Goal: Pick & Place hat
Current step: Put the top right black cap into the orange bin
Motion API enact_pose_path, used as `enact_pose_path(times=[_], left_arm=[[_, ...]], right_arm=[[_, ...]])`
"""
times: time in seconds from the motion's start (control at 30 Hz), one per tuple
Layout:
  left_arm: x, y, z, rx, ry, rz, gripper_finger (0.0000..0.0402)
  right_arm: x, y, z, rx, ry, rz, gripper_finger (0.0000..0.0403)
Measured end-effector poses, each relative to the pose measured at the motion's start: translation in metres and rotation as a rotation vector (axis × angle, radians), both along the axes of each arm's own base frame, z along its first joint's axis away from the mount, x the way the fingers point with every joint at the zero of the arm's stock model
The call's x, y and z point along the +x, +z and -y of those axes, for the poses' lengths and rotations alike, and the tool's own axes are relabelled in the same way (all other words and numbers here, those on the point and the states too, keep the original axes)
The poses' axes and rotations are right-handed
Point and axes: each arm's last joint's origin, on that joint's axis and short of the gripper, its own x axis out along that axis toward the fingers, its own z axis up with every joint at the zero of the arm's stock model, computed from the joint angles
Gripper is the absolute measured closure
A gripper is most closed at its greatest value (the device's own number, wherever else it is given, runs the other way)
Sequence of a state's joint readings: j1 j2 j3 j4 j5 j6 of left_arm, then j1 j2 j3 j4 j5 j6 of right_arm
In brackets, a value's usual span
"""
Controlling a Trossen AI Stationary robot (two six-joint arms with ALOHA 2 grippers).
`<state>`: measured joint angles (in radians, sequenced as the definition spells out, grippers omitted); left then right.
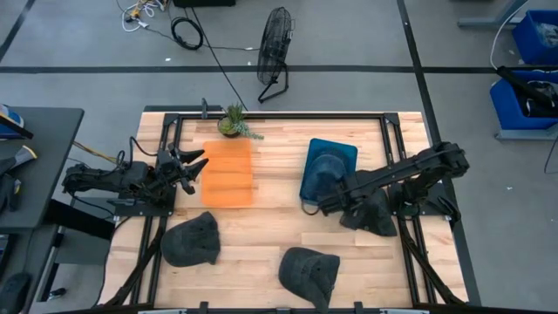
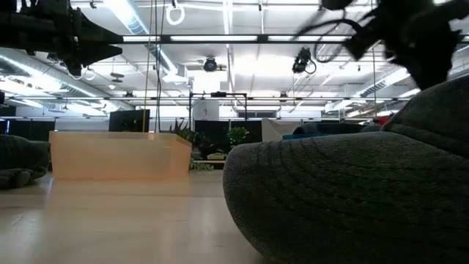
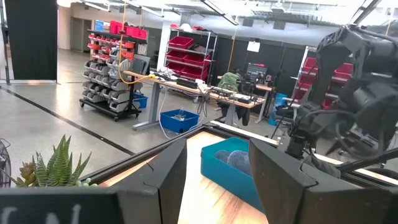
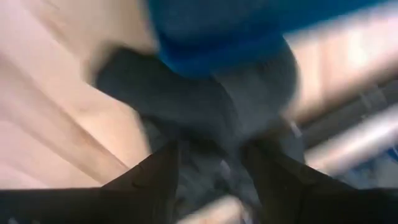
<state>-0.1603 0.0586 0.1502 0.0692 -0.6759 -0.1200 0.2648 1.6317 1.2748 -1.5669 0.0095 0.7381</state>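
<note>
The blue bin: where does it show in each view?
High view: blue bin, right of centre, a hat inside.
Low view: only a sliver of rim, behind the near hat.
Left wrist view: centre, beyond the fingers.
Right wrist view: blurred, top.
Shared landmark: potted plant.

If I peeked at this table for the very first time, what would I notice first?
Probably the bright orange bin at the back left of the wooden table, beside the blue bin with a dark hat in it. Then two more dark hats at the front: one left, one middle.
</note>
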Motion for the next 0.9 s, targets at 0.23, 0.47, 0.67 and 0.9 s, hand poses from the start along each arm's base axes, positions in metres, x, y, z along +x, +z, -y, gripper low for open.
enact_pose_path(times=[0.23,0.47,0.67,0.9], left_arm=[[0.0,0.0,0.0,0.0,0.0,0.001,0.0225],[0.0,0.0,0.0,-0.046,-0.007,0.03,0.0225],[0.0,-0.001,0.0,-0.042,-0.006,0.01,0.0225],[0.0,-0.002,0.0,-0.042,-0.006,0.008,0.0225]], right_arm=[[-0.017,-0.029,-0.007,0.07,0.08,0.012,0.0209],[-0.051,-0.057,-0.002,-0.005,0.001,-0.223,0.0209],[-0.07,-0.087,0.003,-0.009,-0.073,-0.244,0.0209],[-0.065,-0.089,0.0,0.054,-0.087,-0.182,0.0209]])
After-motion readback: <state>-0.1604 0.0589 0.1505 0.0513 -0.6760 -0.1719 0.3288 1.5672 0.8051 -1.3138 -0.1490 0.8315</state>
